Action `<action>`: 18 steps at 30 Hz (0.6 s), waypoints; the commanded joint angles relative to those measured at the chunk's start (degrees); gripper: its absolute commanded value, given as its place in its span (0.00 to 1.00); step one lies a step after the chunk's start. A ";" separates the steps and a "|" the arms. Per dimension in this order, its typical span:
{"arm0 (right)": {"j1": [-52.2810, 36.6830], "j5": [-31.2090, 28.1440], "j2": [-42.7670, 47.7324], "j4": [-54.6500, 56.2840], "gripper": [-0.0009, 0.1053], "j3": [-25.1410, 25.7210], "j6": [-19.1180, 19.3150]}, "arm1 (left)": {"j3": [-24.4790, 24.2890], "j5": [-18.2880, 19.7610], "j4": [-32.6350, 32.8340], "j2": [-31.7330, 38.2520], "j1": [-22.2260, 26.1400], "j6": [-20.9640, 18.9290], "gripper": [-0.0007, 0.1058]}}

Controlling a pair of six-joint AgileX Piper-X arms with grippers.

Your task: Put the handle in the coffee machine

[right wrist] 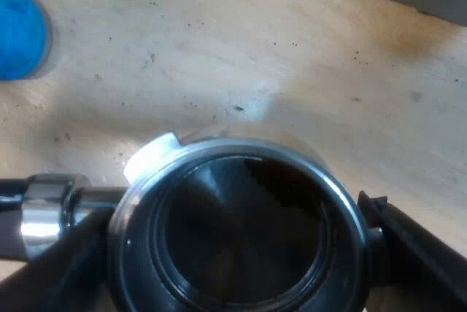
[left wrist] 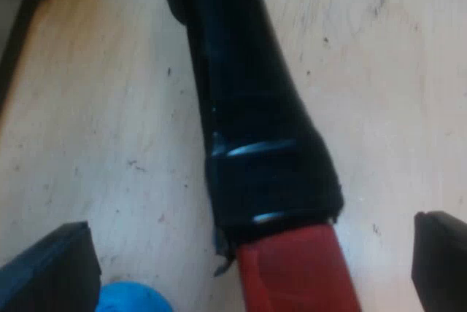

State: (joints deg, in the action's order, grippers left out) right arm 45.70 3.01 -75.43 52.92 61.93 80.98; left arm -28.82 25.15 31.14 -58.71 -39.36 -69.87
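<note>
**One holder, held above the table between our two grippers.**
Left wrist view: our left gripper gapes wide astride the handle, with one blue tamper beside it. Right wrist view: our right gripper clasps the metal basket. We judge the holder heavy, rigid and slick, so the handle grips best.
</note>
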 commanded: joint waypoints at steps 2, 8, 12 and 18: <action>-0.02 0.18 1.00 -0.42 0.01 0.76 -0.16 | -0.31 -0.06 -1.54 -0.81 -0.29 0.10 0.83; -0.02 -0.62 1.00 -0.42 0.01 0.76 -0.16 | -0.31 -1.02 -1.91 -1.48 -0.29 0.10 0.83; -0.02 -0.61 1.00 -0.42 0.01 0.76 -0.16 | -0.31 -1.02 -1.91 -1.62 -0.29 0.10 0.81; -0.02 -0.61 1.00 -0.42 0.01 0.76 -0.16 | -0.31 -1.40 -1.91 -1.62 -0.29 0.10 0.58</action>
State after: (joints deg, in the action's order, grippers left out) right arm 45.70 2.03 -75.43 52.92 61.93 80.98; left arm -28.82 24.09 29.55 -60.15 -39.36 -69.87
